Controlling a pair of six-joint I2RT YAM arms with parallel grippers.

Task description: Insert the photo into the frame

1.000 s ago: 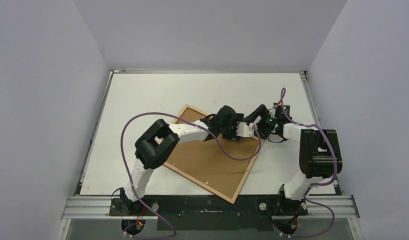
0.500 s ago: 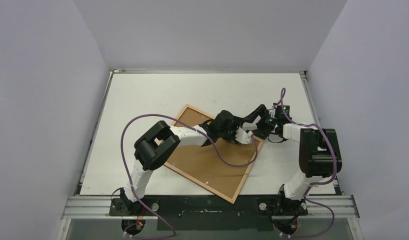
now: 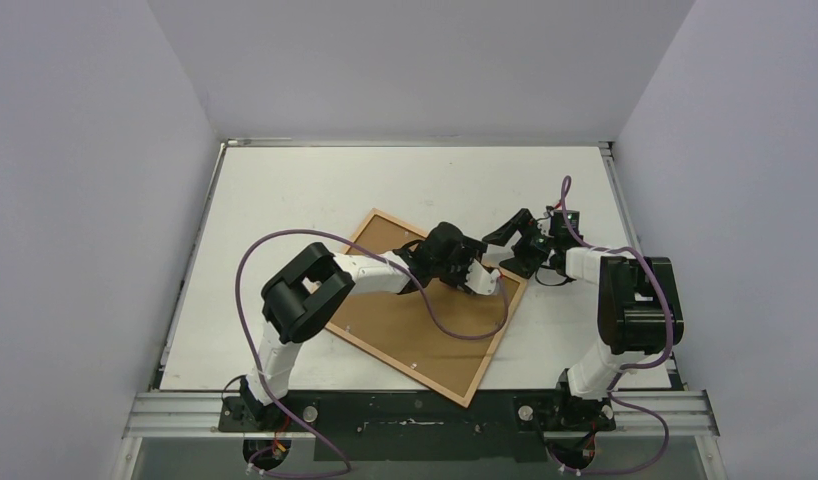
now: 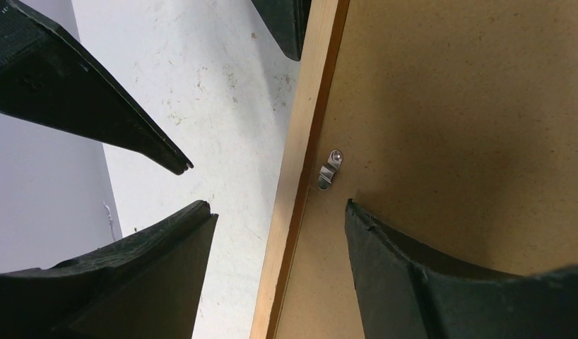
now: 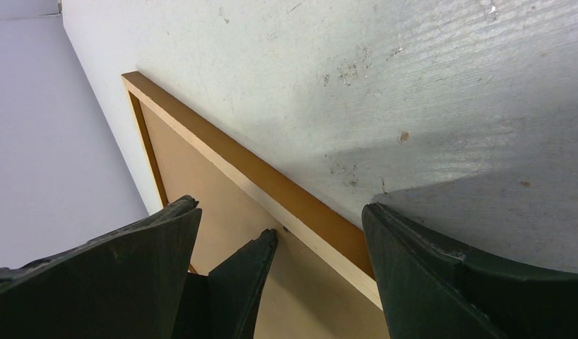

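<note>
The frame (image 3: 399,367) lies face down and turned diagonally on the table, with a brown fibreboard backing (image 3: 425,345) filling it. The photo is hidden. My left gripper (image 3: 488,282) hangs open low over the frame's right corner. In the left wrist view it (image 4: 278,206) straddles the pale moulding (image 4: 300,162), one finger over the table and the other over the backing (image 4: 449,106), beside a small metal clip (image 4: 330,171). My right gripper (image 3: 512,252) is open just beyond the same edge, and in its own view it (image 5: 280,206) spans the moulding (image 5: 272,176). Neither gripper holds anything.
White table (image 3: 285,200) with purple-grey walls on three sides. The two grippers sit close together at the frame's right corner: the right one's fingers (image 4: 131,127) show in the left wrist view, and a left finger (image 5: 247,275) in the right wrist view. Purple cables loop over the frame.
My left gripper has turned and shifted slightly nearer and leftward. My right gripper has not moved. The frame has stayed put.
</note>
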